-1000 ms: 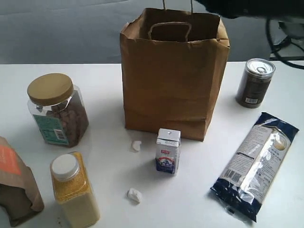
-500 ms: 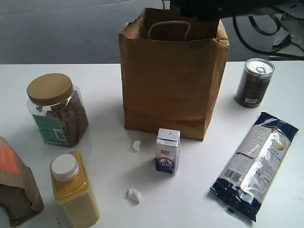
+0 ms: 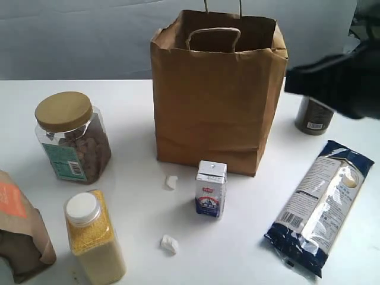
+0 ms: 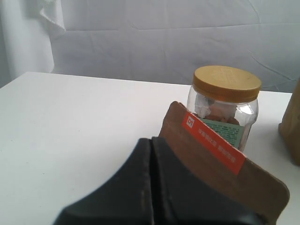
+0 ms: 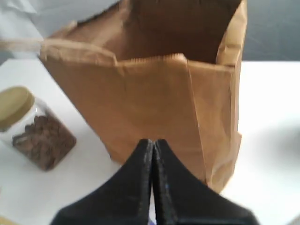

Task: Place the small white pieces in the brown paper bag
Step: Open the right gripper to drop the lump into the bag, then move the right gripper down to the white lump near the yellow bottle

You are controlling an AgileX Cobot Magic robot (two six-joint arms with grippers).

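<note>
The brown paper bag (image 3: pixel 217 89) stands upright and open at the back middle of the table, and fills the right wrist view (image 5: pixel 154 89). Two small white pieces lie in front of it: one (image 3: pixel 171 181) just left of the milk carton, another (image 3: pixel 169 244) nearer the front edge. A third piece is not in view. My right gripper (image 5: pixel 153 140) is shut with nothing between its fingers; its arm (image 3: pixel 338 83) is a dark blur right of the bag. My left gripper (image 4: pixel 151 139) is shut and empty, held well above the table near the orange-labelled pouch (image 4: pixel 220 164).
A small white-and-blue carton (image 3: pixel 211 189) stands before the bag. At the left are a gold-lidded jar (image 3: pixel 71 136), a yellow grain bottle (image 3: pixel 92 237) and a brown pouch (image 3: pixel 18 225). At the right are a can (image 3: pixel 310 122), partly behind the arm, and a dark noodle packet (image 3: pixel 320 205).
My right arm has swung from above the bag's mouth down and out to the bag's right side, now in front of the can. The pieces on the table have not moved.
</note>
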